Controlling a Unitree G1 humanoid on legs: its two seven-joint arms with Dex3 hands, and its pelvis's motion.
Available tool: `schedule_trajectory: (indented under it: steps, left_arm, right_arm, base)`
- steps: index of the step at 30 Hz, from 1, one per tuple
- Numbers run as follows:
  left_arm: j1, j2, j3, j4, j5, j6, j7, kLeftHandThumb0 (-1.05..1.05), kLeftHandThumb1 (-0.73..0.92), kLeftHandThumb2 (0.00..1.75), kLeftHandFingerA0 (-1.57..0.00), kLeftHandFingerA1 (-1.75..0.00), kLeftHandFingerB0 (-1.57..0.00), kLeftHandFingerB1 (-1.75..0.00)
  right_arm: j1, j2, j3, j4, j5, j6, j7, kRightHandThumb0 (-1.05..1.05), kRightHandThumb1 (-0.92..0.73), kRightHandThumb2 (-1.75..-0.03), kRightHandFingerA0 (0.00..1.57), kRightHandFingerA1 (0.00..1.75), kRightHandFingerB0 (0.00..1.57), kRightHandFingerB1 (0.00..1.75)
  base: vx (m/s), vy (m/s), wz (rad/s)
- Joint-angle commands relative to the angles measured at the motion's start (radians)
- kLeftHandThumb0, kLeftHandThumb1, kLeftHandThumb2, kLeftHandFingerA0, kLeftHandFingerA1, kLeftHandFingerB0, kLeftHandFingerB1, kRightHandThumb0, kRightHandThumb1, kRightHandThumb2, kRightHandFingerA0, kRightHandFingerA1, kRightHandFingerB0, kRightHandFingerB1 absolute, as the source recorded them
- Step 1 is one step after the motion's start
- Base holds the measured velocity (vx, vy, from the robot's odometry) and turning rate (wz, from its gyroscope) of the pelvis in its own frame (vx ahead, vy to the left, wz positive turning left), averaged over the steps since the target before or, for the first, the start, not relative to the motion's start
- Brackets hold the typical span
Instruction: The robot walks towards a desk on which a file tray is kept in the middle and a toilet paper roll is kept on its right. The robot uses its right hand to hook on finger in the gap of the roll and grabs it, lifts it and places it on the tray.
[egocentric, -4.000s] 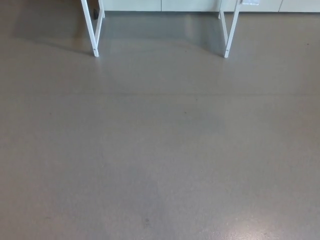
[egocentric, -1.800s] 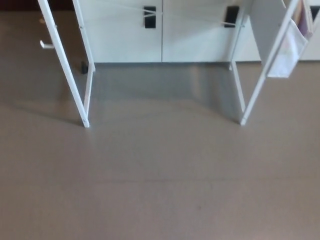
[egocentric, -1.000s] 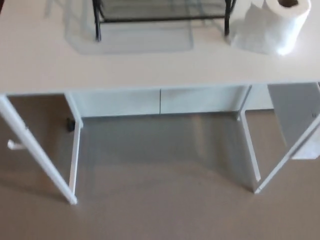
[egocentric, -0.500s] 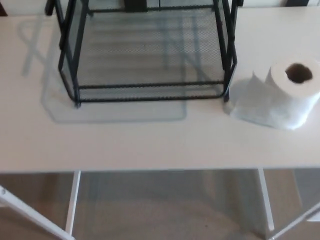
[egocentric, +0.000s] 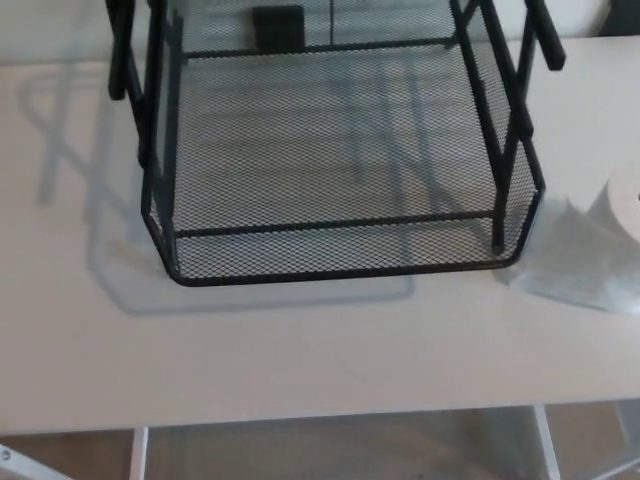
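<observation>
The white desk (egocentric: 300, 370) lies under the black mesh file tray (egocentric: 340, 272); the toilet paper roll (egocentric: 628, 205) sits right of the tray, cut by the picture edge; left hand and right hand are out of view, so I cannot tell their fingers.

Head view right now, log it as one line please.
phase: at desk, reach not begun | tray: mid desk, empty | roll: right of tray, cut by frame edge | hands: not in view
</observation>
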Motion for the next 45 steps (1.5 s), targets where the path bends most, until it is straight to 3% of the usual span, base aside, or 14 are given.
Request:
schedule_trajectory:
  steps: [1, 2, 4, 5, 6, 8, 14, 15, 28, 33, 34, 40, 41, 45]
  left_arm:
    - [0.016, 0.016, 0.025, 0.015, -0.031, 0.008, 0.011, -1.05, 0.65, 1.26, -0.11, -0.88, 0.00, -0.67]
    - [0.018, 0.017, 0.028, 0.018, -0.031, 0.003, 0.010, -1.05, 0.84, 0.91, -0.03, -1.02, 0.00, -0.70]
    - [0.024, 0.019, 0.032, 0.019, -0.031, -0.003, 0.001, -1.05, 0.69, 1.21, -0.12, -0.94, 0.00, -0.70]
    - [0.027, 0.020, 0.034, 0.020, -0.031, -0.003, -0.001, -1.05, 0.68, 1.22, -0.12, -0.94, 0.00, -0.69]
    - [0.035, 0.022, 0.039, 0.022, -0.035, -0.002, -0.006, -1.05, 0.85, 0.92, -0.04, -1.05, 0.00, -0.66]
    - [0.045, 0.024, 0.042, 0.027, -0.034, -0.007, -0.005, -1.05, 0.50, 1.31, 0.00, -0.82, -0.04, -0.67]
    - [0.093, 0.034, 0.043, 0.023, -0.031, -0.032, -0.013, -1.05, 0.50, 1.31, 0.00, -0.80, 0.00, -0.65]
    - [0.098, 0.035, 0.044, 0.021, -0.032, -0.034, -0.013, -1.05, 0.49, 1.30, 0.00, -0.80, -0.01, -0.66]
    - [0.074, 0.051, 0.049, 0.021, -0.042, -0.027, -0.025, -1.05, 0.52, 1.31, 0.00, -0.80, -0.07, -0.67]
    - [0.059, 0.054, 0.045, 0.024, -0.043, -0.019, -0.010, -1.05, 0.54, 1.32, 0.00, -0.80, -0.07, -0.66]
    - [0.057, 0.056, 0.043, 0.023, -0.042, -0.018, -0.011, -1.05, 0.88, 0.90, -0.06, -1.03, 0.00, -0.68]
    - [0.056, 0.061, 0.047, 0.025, -0.051, -0.012, -0.018, -1.05, 0.86, 0.91, -0.05, -1.03, 0.00, -0.68]
    - [0.056, 0.061, 0.045, 0.025, -0.049, -0.013, -0.018, -1.05, 0.68, 1.22, -0.12, -0.89, 0.00, -0.66]
    - [0.057, 0.065, 0.031, 0.021, -0.040, -0.015, -0.014, -1.05, 0.87, 0.91, -0.06, -1.03, 0.00, -0.67]
  right_arm:
    - [0.056, -0.014, -0.082, -0.022, 0.077, -0.018, -0.047, -0.33, -0.42, -0.96, 0.07, 0.52, 0.00, 0.51]
    - [0.060, -0.016, -0.103, -0.023, 0.088, -0.005, -0.037, -0.50, -0.54, -0.59, 0.25, 0.51, 0.09, 0.25]
    - [0.064, -0.012, -0.132, -0.021, 0.099, -0.012, -0.044, -0.46, -0.54, -0.59, 0.25, 0.51, 0.10, 0.24]
    - [0.065, -0.019, -0.136, -0.022, 0.094, -0.004, -0.046, -0.32, -0.48, -0.98, 0.05, 0.52, 0.00, 0.51]
    - [0.070, -0.019, -0.183, 0.000, 0.136, -0.010, -0.035, -0.41, -0.55, -0.60, 0.20, 0.51, 0.08, 0.23]
    - [0.039, -0.035, -0.214, 0.030, 0.153, 0.055, -0.021, -0.35, -0.56, -0.60, 0.19, 0.49, 0.07, 0.21]
    - [0.113, -0.047, -0.248, -0.059, 0.153, 0.047, -0.053, -0.31, -0.43, -0.94, 0.06, 0.53, 0.00, 0.50]
    - [0.118, -0.048, -0.259, -0.060, 0.167, 0.046, -0.030, -0.46, -0.51, -0.56, 0.08, 0.46, 0.08, 0.27]
    - [-0.015, -0.031, -0.293, -0.208, 0.212, -0.030, -0.002, -0.47, -0.39, -0.78, 0.39, 0.70, 0.02, 0.32]
    - [-0.049, -0.043, -0.229, -0.228, 0.167, -0.093, -0.020, -0.58, -0.52, -0.56, 0.50, 0.56, 0.11, 0.31]
    - [-0.055, -0.052, -0.212, -0.246, 0.157, -0.089, -0.019, -0.51, -0.51, -0.57, 0.47, 0.60, 0.09, 0.27]
    - [-0.027, -0.062, -0.203, -0.460, 0.180, -0.028, 0.003, -0.56, -0.40, -0.77, 0.40, 0.64, 0.08, 0.50]
    - [-0.025, -0.065, -0.207, -0.492, 0.187, -0.019, 0.014, -0.59, -0.40, -0.77, 0.41, 0.64, 0.08, 0.49]
    - [-0.023, -0.064, -0.202, -0.600, 0.186, 0.035, 0.020, -0.59, -0.38, -0.77, 0.43, 0.64, 0.12, 0.51]
  base:
    - [0.13, 0.104, 0.05]
    - [0.13, 0.100, 0.01]
    - [0.00, -0.075, -0.03]
    - [-0.13, -0.296, 0.02]
    - [-0.12, -0.315, -0.03]
    - [-0.16, -0.350, -0.04]
    - [-0.11, -0.434, -0.15]
    - [-0.03, -0.235, -0.02]
    - [-0.05, -0.013, 0.06]
    - [-0.04, 0.094, 0.13]
    - [-0.04, -0.271, 0.12]
    - [-0.03, -0.181, 0.04]
    - [0.00, 0.000, 0.00]
    - [0.00, 0.000, 0.00]
